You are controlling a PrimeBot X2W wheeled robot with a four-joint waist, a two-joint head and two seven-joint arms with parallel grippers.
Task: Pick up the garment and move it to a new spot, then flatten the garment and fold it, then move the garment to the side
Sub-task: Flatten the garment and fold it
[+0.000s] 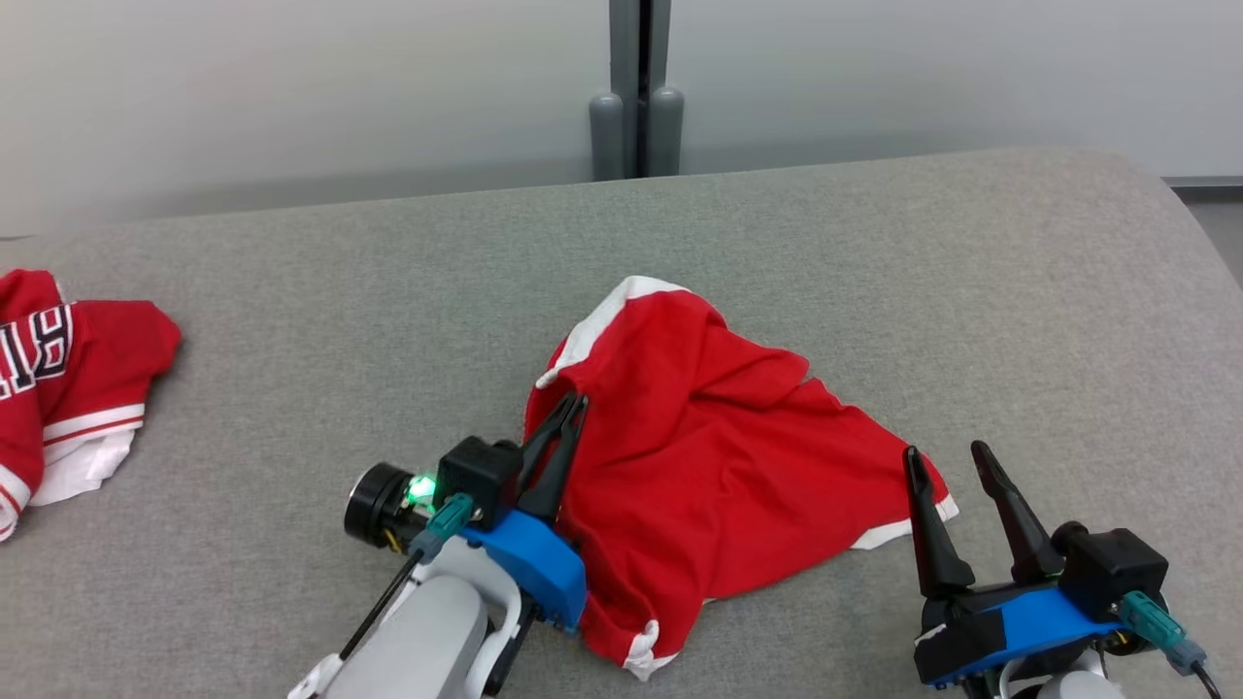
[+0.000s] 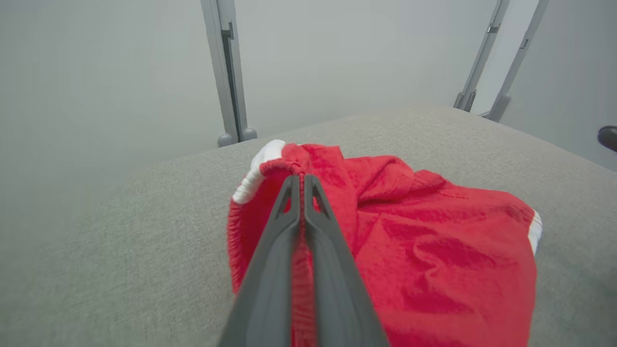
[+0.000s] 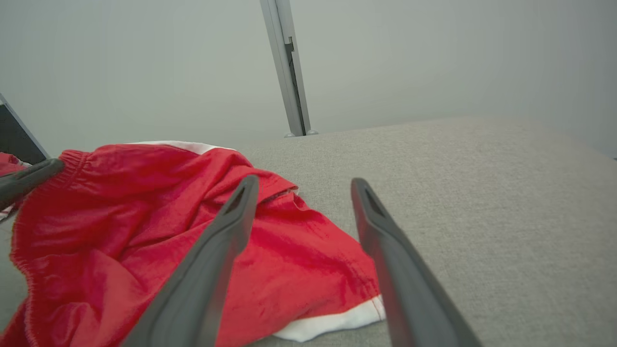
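Nearest the head camera, the left hand [image 1: 575,401] is being held clamped on the red garment [image 1: 719,456], with both fingers pressed together over the gathered, elastic edge at its left side. A strip of red cloth is being pinched between them in the left wrist view. The garment is being left crumpled near the middle of the grey padded surface [image 1: 874,262], its white trim showing at the far peak and at the near corners. The right hand [image 1: 942,449] is being held with fingers wide apart and nothing between them, at the garment's right corner by the white hem. In the right wrist view one finger is being shown over cloth, the other over bare surface. A second red-and-white garment [image 1: 68,379] is being left well apart at the far left.

Judgement: the first step, the pick-up, is being started, with one grasp made. The next move is likely being set up as an opening of the left hand at the gathered edge.
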